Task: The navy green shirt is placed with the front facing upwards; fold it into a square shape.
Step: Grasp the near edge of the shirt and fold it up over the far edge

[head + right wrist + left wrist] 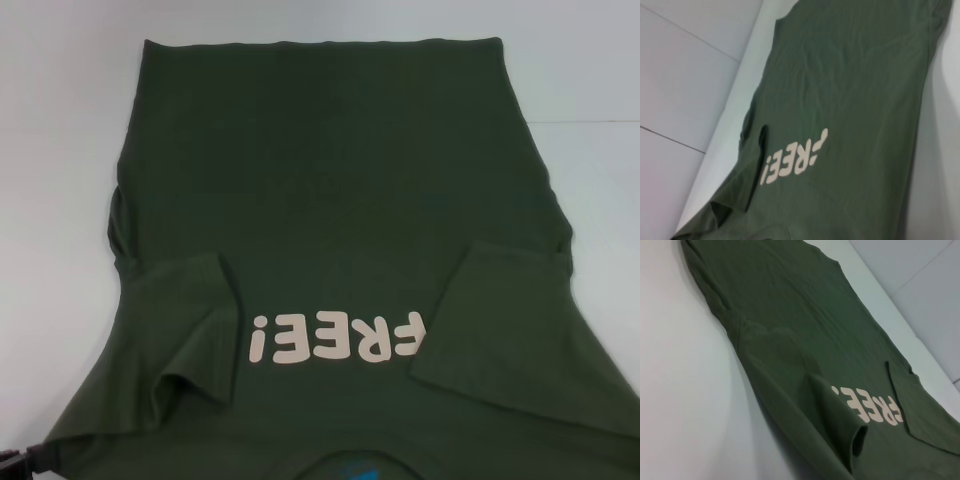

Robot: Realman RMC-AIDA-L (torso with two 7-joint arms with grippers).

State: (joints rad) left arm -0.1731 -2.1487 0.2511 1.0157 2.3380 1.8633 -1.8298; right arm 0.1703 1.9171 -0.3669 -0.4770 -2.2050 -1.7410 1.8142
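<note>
Left gripper [22,461]: a dark sliver at your head view's lower-left corner, fingers unreadable; right gripper: unseen; navy green shirt [330,200]: fills centre frame on the table [60,120], face up, both sleeves folded inward, narrowing it for squaring.

- Left pincer [22,460]: only a dark sliver showing at the head view's lower left corner; finger state unreadable.
- Right pincer: out of sight in every view.
</note>
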